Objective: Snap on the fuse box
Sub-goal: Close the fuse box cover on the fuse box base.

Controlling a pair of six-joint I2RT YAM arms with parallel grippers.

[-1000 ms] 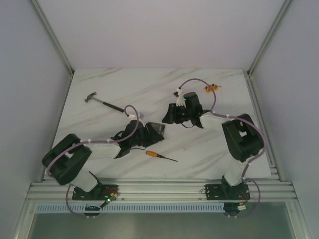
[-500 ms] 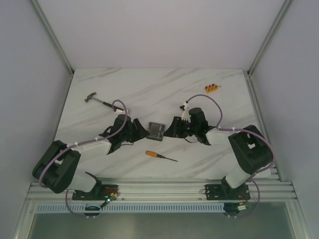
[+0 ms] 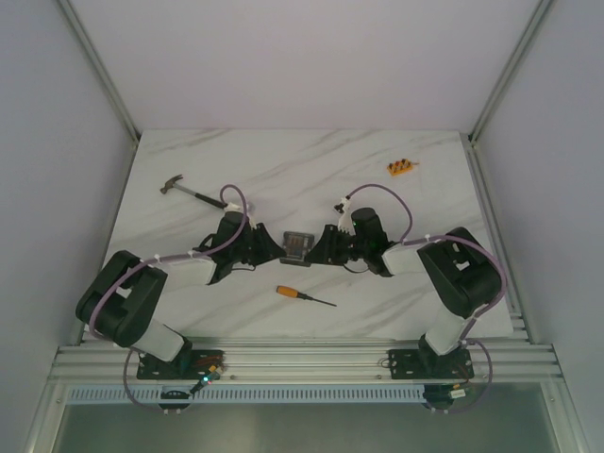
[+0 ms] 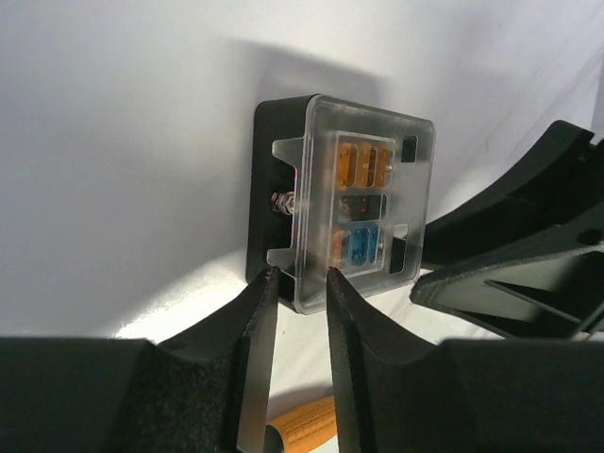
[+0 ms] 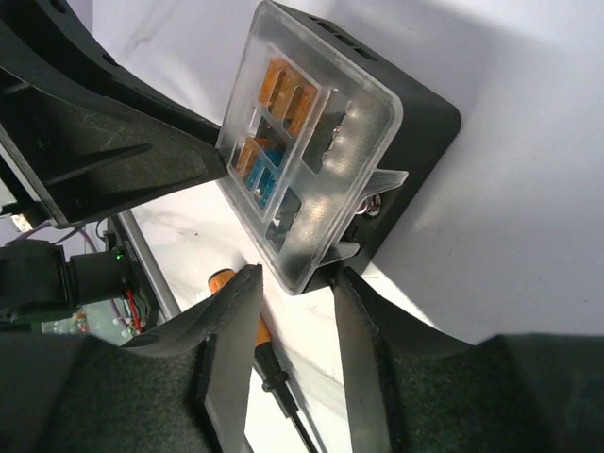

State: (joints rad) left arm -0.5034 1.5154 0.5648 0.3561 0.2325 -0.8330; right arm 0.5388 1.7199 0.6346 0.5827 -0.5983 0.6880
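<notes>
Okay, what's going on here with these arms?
Two robot arms work on the fuse box in the middle of the table, one from each side. The left gripper and the right gripper each straddle an edge of its clear cover with narrow jaws; whether they pinch it is unclear. A screwdriver, hammer and orange block lie apart.

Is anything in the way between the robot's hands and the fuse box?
No, nothing visible. The left hand and the right hand sit right at opposite sides of the fuse box. The screwdriver lies nearer the bases, out of the way.
</notes>
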